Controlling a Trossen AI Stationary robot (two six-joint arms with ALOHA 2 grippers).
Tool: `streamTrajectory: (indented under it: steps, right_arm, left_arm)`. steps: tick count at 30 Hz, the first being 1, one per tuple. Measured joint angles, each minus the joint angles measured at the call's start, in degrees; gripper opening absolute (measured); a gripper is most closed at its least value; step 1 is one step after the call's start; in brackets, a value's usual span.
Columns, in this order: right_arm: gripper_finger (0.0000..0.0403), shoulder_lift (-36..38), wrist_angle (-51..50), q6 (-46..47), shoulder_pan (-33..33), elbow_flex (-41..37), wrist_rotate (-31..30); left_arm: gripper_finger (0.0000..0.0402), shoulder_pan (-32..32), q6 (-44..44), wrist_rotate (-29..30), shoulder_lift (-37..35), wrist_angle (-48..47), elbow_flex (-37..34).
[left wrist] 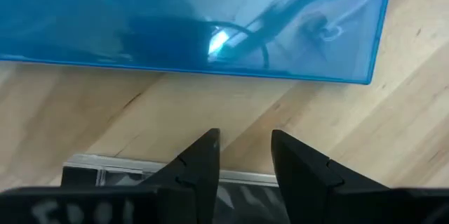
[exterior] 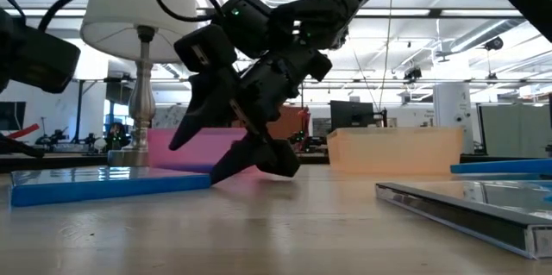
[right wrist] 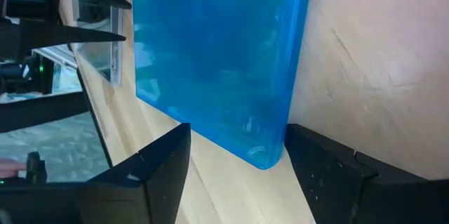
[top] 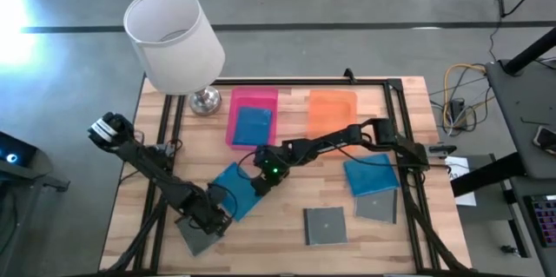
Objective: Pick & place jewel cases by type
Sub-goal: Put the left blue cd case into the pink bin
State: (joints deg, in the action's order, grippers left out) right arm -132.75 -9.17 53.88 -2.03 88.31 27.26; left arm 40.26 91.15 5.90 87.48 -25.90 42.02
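Note:
A blue jewel case (top: 236, 190) lies flat on the wood near the table's middle. My right gripper (top: 259, 183) (right wrist: 238, 129) is open and points down, its fingers standing on either side of that case's right corner (right wrist: 270, 155). My left gripper (top: 221, 216) (left wrist: 245, 134) is open a little. It hovers over the far edge (left wrist: 105, 169) of a grey case (top: 196, 235) at the near left, facing the blue case (left wrist: 210, 20). Another blue case (top: 252, 125) lies in the pink tray (top: 239, 103). A third blue case (top: 372, 173) overlaps a grey case (top: 379, 207) on the right, and one more grey case (top: 324, 225) lies near the front.
An orange tray (top: 332, 112) stands beside the pink one at the far side. A white-shaded lamp (top: 174, 42) stands at the far left corner on a metal base (top: 206, 101). A dark rail frame (top: 395, 95) borders the tabletop. Bare wood shows between the cases at the near middle.

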Motion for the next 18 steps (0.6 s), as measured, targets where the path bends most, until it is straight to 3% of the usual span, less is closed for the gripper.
streamTrajectory:
  steps: [3,6,18]
  right_arm:
    - [0.0235,0.0,0.4,-0.2,0.0,-0.1,0.6]
    - [0.0235,-0.2,4.3,0.4,0.0,-0.3,5.7]
    - [0.0235,-0.7,9.9,-0.3,-1.5,2.0,7.0]
  left_arm:
    - [0.0114,-0.8,0.0,-0.6,0.9,0.1,0.0]
    - [0.0114,-1.6,-1.0,-1.0,1.3,0.3,-0.1]
    - [0.0114,-2.6,-3.6,-1.4,2.4,1.7,-1.2]
